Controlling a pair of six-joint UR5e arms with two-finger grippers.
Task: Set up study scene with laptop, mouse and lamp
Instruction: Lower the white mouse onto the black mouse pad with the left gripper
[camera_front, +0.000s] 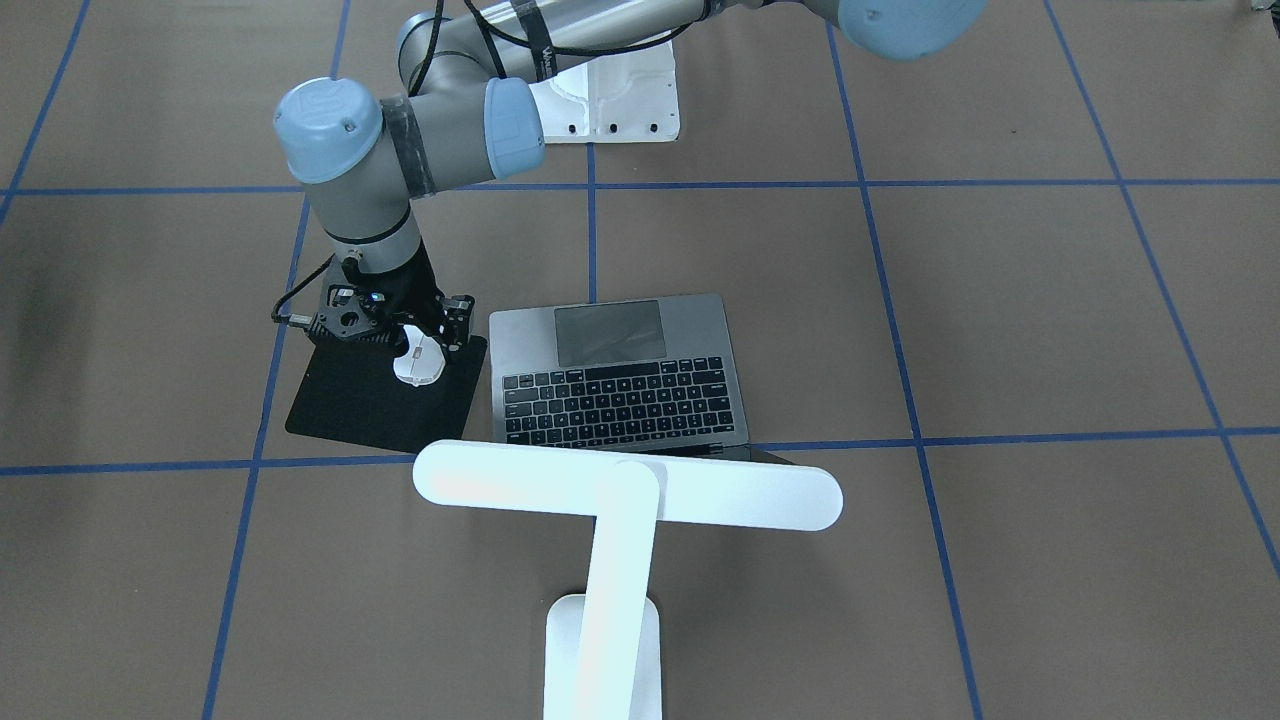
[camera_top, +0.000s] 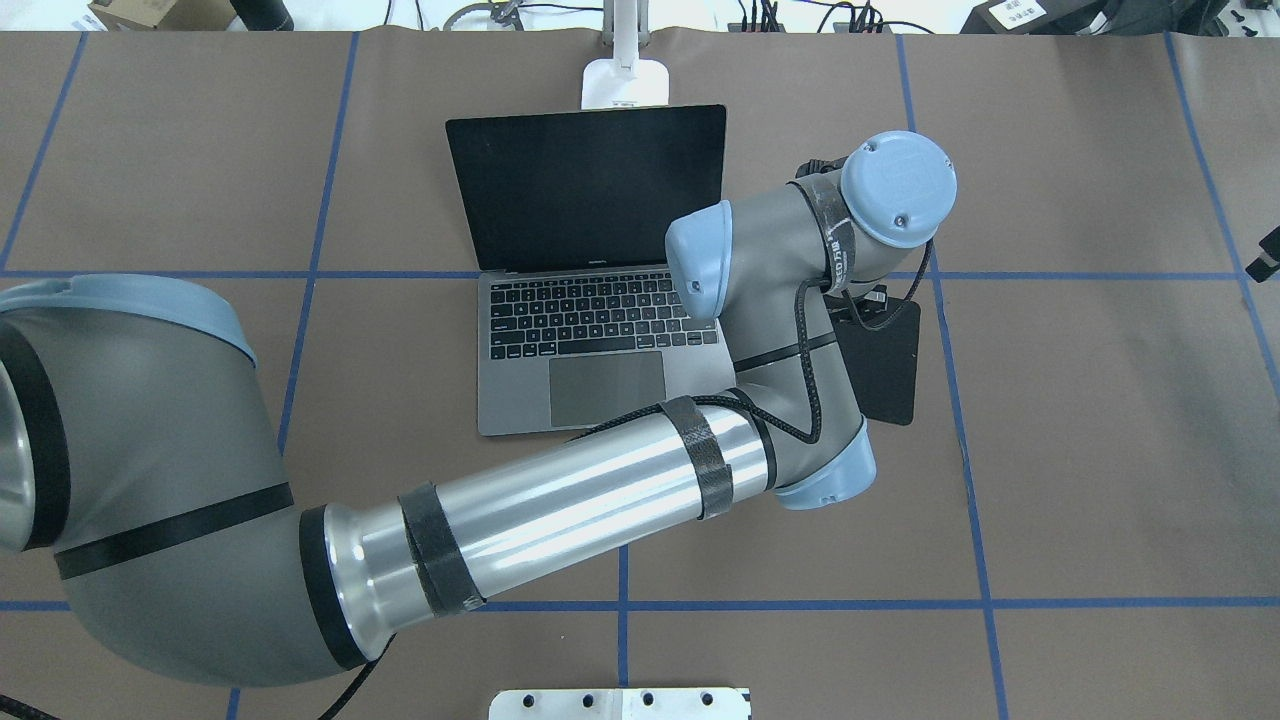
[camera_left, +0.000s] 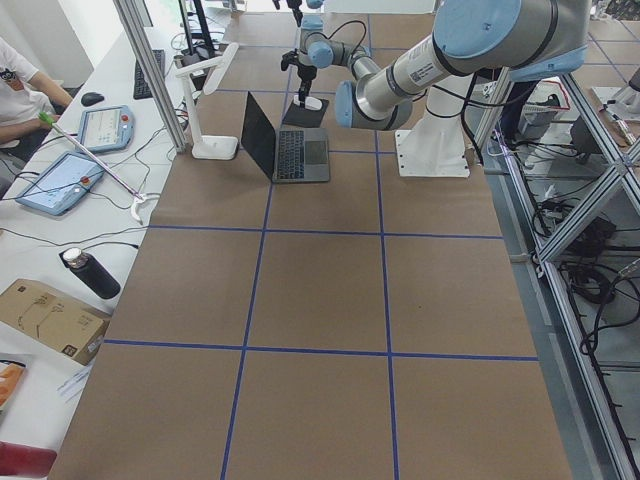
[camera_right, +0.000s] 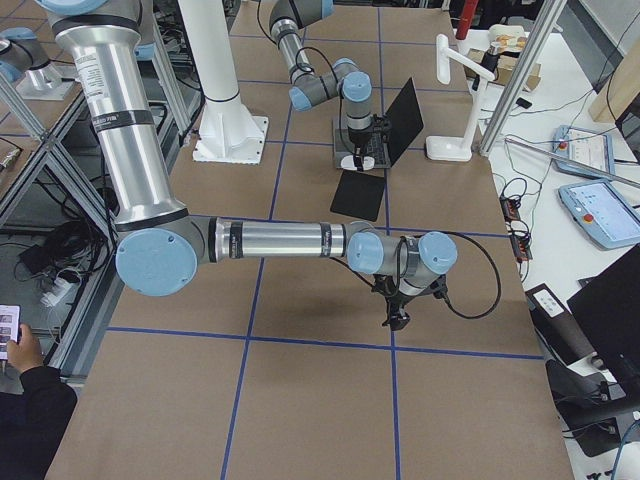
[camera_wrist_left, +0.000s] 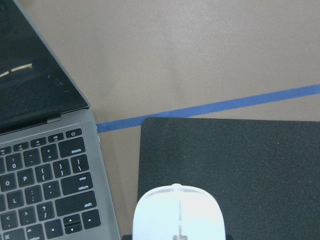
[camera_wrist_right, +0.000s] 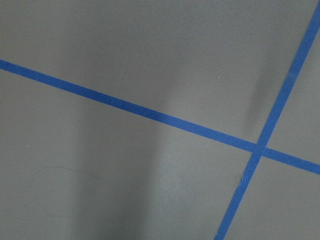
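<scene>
The open laptop sits mid-table, its dark screen facing me. The white lamp stands behind it, its bar head over the screen's top edge. My left arm reaches across to the black square pad beside the laptop. My left gripper points down and is shut on the white mouse, which is above the pad's surface. The left wrist view shows the mouse over the pad, next to the laptop's keys. My right gripper hangs low over bare table, far from these; I cannot tell if it is open.
The white ribbed pedestal with bolted plate stands at my base edge. Blue tape lines cross the brown table. Tablets, cables and a bottle lie on the operators' side bench beyond the lamp.
</scene>
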